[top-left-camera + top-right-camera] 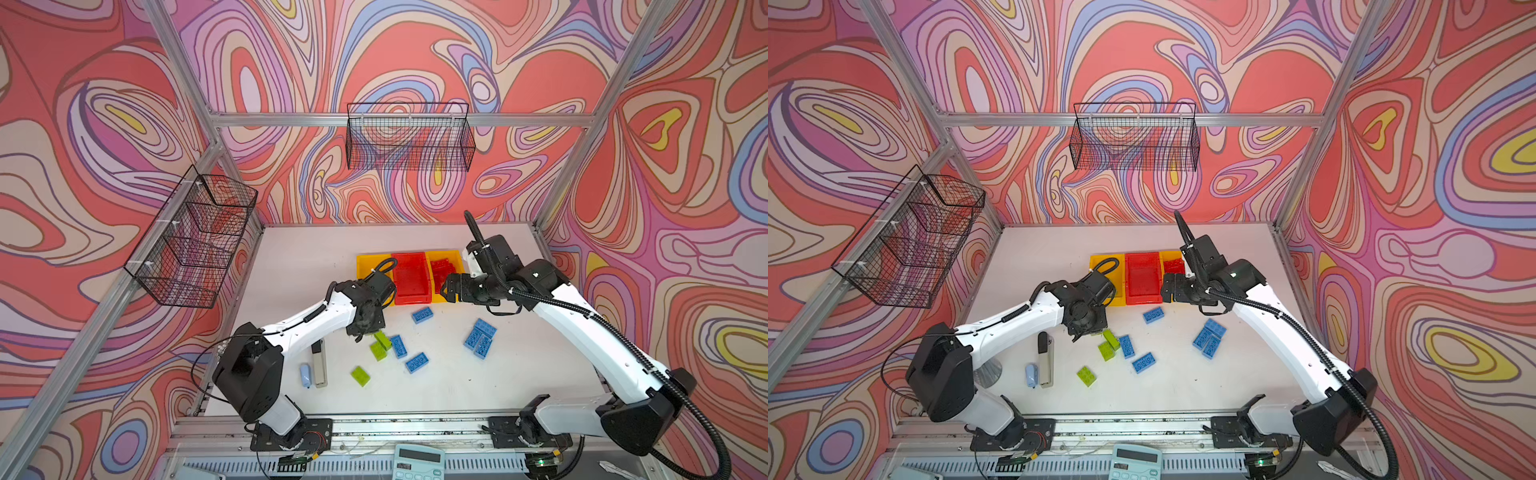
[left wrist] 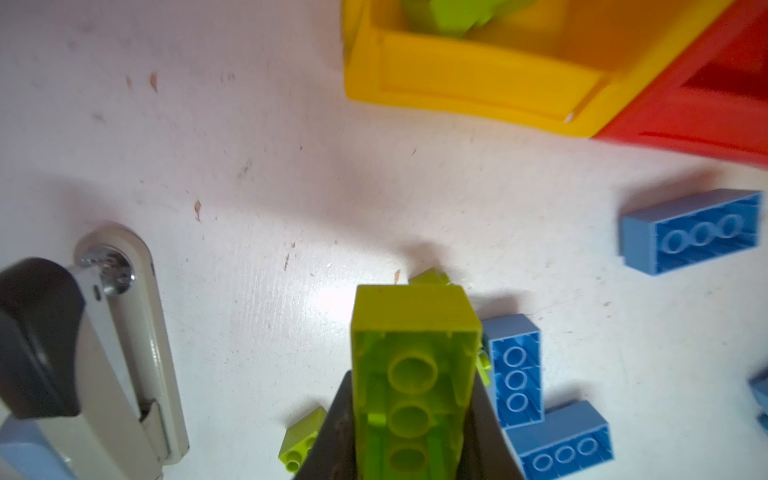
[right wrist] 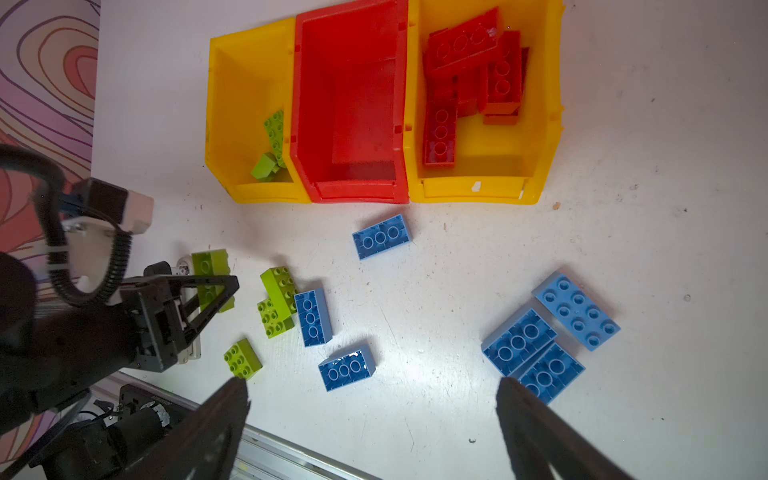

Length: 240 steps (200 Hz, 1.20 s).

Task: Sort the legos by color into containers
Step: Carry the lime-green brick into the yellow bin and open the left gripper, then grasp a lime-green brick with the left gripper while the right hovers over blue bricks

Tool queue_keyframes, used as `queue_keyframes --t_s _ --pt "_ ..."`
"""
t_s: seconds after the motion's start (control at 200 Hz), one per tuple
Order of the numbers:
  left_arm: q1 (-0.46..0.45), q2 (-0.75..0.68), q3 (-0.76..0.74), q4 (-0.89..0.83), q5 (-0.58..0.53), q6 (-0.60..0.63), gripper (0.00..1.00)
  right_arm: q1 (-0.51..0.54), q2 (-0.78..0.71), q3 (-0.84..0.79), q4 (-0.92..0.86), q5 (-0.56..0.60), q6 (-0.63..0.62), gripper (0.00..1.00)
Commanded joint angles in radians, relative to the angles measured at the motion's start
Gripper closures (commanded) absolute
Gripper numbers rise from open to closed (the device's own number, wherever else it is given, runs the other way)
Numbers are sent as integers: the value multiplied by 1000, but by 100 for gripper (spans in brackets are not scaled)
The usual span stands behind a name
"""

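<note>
My left gripper (image 2: 411, 388) is shut on a lime green lego (image 2: 413, 316), held just above the white table; in a top view the gripper (image 1: 365, 330) covers it. Other green legos (image 3: 278, 286) lie beside it. Several blue legos (image 1: 480, 336) are scattered over the table. Three containers stand side by side at the back. The left yellow one (image 3: 232, 104) holds green legos (image 3: 274, 137), the red one (image 3: 349, 104) is bare, and the right yellow one (image 3: 490, 158) holds red legos (image 3: 469, 62). My right gripper (image 3: 372, 388) is open and holds nothing, high by the right yellow container's front.
A stapler (image 1: 319, 361) and a small pale blue object (image 1: 305, 375) lie left of the green legos. Black wire baskets hang on the back wall (image 1: 409, 137) and the left frame (image 1: 195, 241). A calculator (image 1: 417, 461) sits beyond the table's front rail.
</note>
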Motion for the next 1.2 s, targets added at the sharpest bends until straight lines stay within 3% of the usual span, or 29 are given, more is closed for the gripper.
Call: queue_keyframes --t_s 0.0,0.406,0.526,0.616,0.721,0.871,1.052,1.197 --pt "19 48 124 -129 -59 69 80 2 -6 -10 20 16 13 2" --pt "184 404 568 -131 11 219 75 2 -14 -75 141 32 40 2" --pt "205 492 639 -88 18 246 39 2 -52 -170 217 32 21 2" --pt "210 500 635 -17 20 251 28 2 -86 -242 276 40 1 2" --pt "208 435 552 79 35 218 26 2 -153 -334 354 45 -16 2" --pt "167 217 286 199 3 148 26 7 -244 -422 377 97 -71 2" --pt "7 -40 15 186 -110 58 26 7 -320 -454 325 169 -104 2" --pt "-72 -171 -180 223 -83 -54 26 8 -355 -483 317 169 -66 2"
